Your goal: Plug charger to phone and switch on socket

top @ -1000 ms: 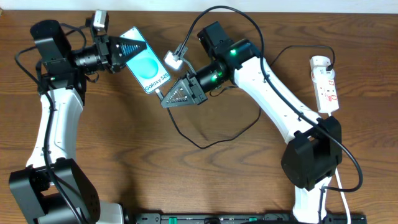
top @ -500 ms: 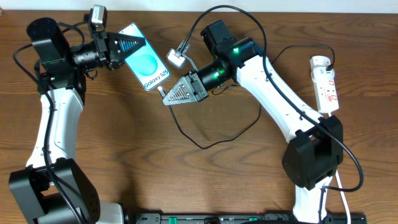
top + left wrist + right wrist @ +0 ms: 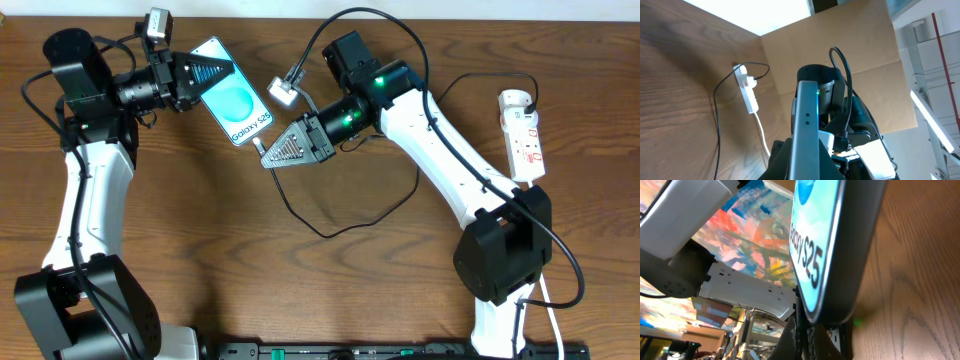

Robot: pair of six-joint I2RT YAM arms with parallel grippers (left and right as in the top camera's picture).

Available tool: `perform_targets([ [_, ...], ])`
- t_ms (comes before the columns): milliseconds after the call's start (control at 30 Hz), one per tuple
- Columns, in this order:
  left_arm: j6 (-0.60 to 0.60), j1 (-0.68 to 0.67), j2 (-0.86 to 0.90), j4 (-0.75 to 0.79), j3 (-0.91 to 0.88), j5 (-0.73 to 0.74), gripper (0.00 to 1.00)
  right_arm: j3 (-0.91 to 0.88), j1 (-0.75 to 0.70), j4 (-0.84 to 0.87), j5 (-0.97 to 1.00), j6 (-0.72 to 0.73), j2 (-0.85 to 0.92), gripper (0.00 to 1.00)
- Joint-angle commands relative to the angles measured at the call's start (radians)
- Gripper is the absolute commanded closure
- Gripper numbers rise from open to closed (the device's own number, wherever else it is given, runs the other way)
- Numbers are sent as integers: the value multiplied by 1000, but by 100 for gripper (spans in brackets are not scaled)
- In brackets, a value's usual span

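Observation:
The phone (image 3: 237,104), screen cyan with "Galaxy S25" text, is held off the table by my left gripper (image 3: 222,72), shut on its upper end; in the left wrist view its grey edge (image 3: 805,125) runs between the fingers. My right gripper (image 3: 268,152) is shut on the charger's connector tip right at the phone's lower end. In the right wrist view the phone (image 3: 825,245) fills the frame just above the fingers (image 3: 815,335). The thin black charger cable (image 3: 330,228) loops over the table to a plug in the white socket strip (image 3: 524,135) at the right.
The right arm's white links (image 3: 440,150) cross the middle right of the wooden table. The socket (image 3: 747,92) with its white cord also shows in the left wrist view. A cardboard wall (image 3: 840,45) stands behind the table.
The phone and left gripper shifted slightly up and left, and the right gripper followed up toward the phone's lower end. In the last half second nothing visibly moved.

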Motion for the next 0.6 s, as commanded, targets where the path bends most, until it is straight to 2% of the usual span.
perform_targets([
  [0, 24, 3, -7, 7, 13, 28, 93, 15, -2, 2, -37, 9, -4, 99],
  [567, 24, 3, -7, 74, 13, 28, 93, 15, -6, 3, -21, 6, -4, 99],
])
